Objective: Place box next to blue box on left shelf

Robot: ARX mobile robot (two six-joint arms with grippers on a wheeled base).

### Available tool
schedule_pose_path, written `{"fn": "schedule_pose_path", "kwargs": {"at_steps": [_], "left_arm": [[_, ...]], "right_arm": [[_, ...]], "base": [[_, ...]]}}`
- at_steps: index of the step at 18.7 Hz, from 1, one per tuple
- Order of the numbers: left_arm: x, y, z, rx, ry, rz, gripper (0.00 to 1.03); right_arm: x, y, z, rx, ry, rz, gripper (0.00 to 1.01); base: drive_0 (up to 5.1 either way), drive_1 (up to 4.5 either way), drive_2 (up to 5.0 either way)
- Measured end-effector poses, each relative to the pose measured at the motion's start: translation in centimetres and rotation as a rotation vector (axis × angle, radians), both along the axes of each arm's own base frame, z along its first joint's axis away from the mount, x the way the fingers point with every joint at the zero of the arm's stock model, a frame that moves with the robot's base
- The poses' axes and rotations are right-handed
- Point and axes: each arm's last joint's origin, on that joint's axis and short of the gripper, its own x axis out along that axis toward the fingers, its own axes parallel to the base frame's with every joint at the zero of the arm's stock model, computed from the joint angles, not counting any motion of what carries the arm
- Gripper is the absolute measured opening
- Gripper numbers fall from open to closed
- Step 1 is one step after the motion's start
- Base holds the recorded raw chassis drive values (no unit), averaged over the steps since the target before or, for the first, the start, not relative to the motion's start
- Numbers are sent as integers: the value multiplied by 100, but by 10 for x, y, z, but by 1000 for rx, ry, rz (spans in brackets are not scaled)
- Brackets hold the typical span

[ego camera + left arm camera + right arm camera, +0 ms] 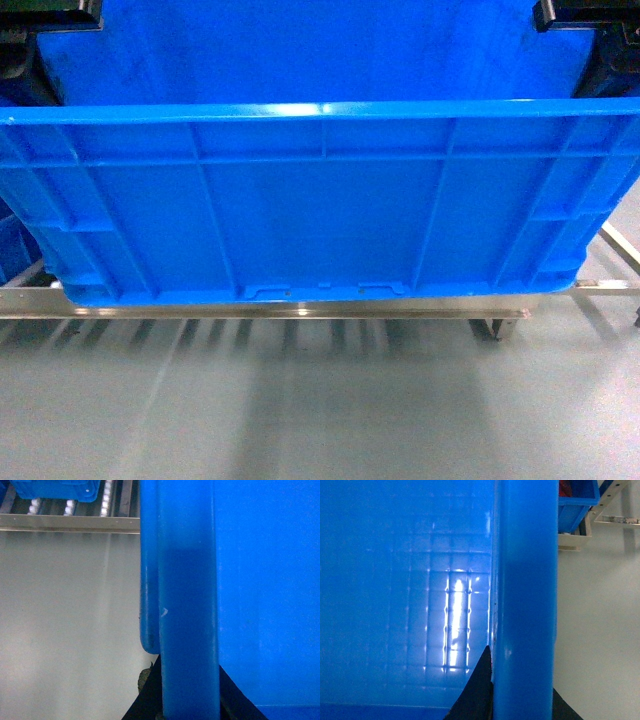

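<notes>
Above the left shelf (300, 312) front rail hangs the box (320, 220) (both end effectors clamp its side rims).

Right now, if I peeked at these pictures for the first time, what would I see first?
A huge bright blue box fills nearly the whole head view, open on top, its ribbed wall facing the camera. Just past its base runs the silver shelf, low over a pale grey floor. From the left wrist, another blue box sits on the shelf's white rollers, top left.
</notes>
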Motion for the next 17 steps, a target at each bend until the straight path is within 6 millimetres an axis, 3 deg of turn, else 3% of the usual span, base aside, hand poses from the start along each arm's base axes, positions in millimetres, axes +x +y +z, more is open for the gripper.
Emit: {"fn": "schedule_pose_path", "kwargs": {"at_steps": [8,17], "left_arm": [[0,0,0,-1,0,-1,7],[-1,2,1,4,0,1,7]], "right_arm": [[0,0,0,0,1,0,7],[0,1,-1,4,2,-1,7]], "base": [[-497,248,248],[-83,33,-17]]}}
